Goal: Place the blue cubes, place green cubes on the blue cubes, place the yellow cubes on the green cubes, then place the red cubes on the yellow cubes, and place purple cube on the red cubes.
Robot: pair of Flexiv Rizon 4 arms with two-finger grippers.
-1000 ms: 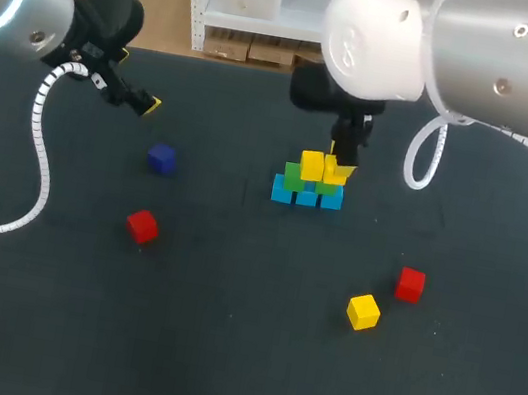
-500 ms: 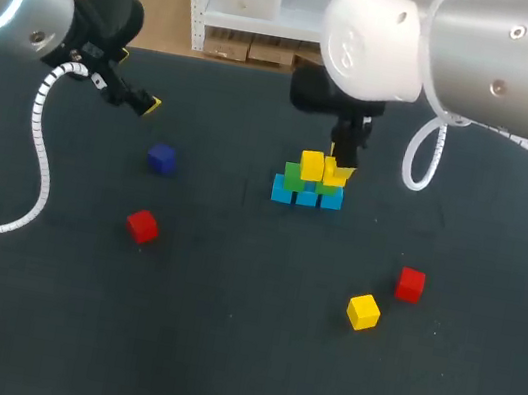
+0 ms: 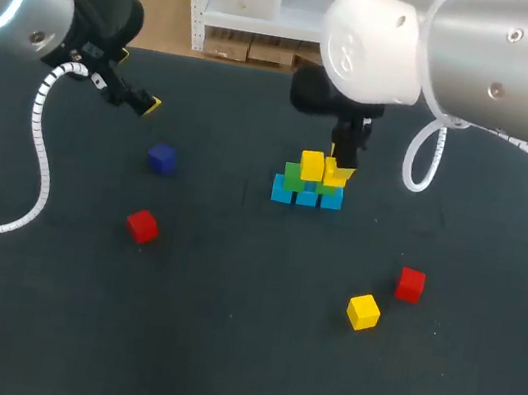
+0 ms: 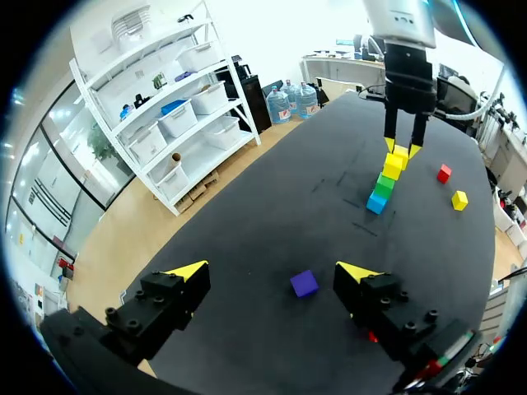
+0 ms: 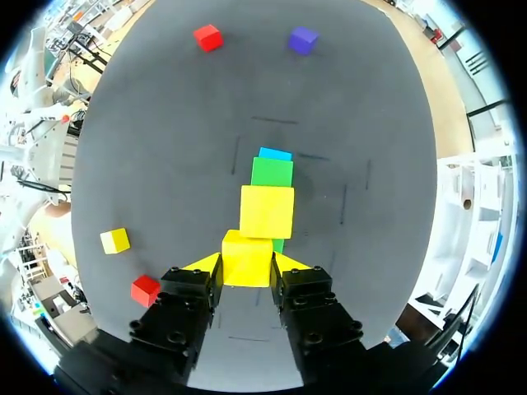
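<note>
Three blue cubes form a row at mid-table, with green cubes on them and one yellow cube higher up. My right gripper is shut on a second yellow cube, held at the stack's right end beside the first yellow cube. In the head view that held cube sits under the right gripper. The purple cube lies to the left, ahead of my open left gripper, which hovers empty at the far left.
A red cube lies front left of the stack. Another red cube and a loose yellow cube lie front right. The table's dark cloth stretches toward the front edge.
</note>
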